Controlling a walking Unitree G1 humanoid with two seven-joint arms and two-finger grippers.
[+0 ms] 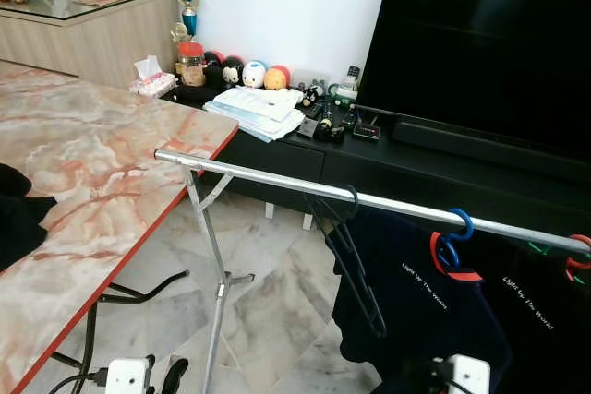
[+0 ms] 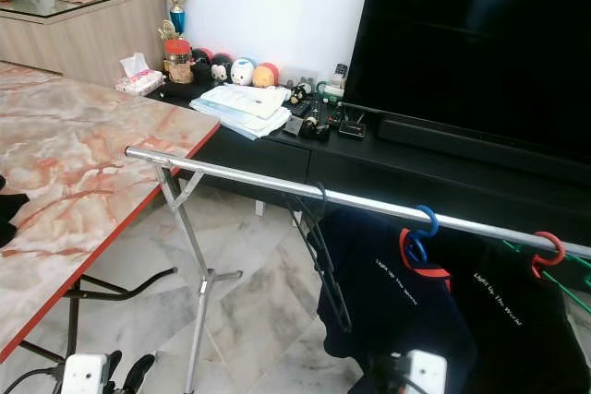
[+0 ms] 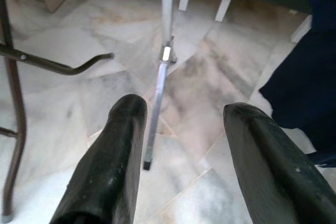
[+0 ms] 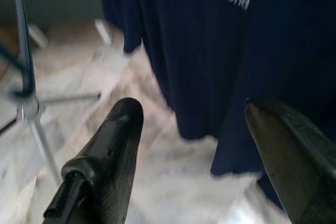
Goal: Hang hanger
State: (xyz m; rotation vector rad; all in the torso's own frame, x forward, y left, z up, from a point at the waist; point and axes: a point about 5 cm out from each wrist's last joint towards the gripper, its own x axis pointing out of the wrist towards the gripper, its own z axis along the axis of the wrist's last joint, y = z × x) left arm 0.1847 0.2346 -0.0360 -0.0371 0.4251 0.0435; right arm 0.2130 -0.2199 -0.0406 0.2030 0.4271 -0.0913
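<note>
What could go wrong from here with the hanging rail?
1. The black hanger hangs empty and tilted on the rail; a bump could probably knock it off.
2. Both hands are low and open, left hand near the rack leg, right hand beside the navy shirt; rising arms could snag fabric or nudge the stand.

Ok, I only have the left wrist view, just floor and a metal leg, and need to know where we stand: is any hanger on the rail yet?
Observer: Yes. An empty black hanger hangs on the silver rail, beside a blue hanger carrying a dark shirt.
Operator: And the other arm, holding anything?
Observer: No. The right tool is open and empty, near the shirt's hem.
Operator: Any clothes left to hang?
Observer: Some dark cloth lies on the marble table, on the robot's left.
</note>
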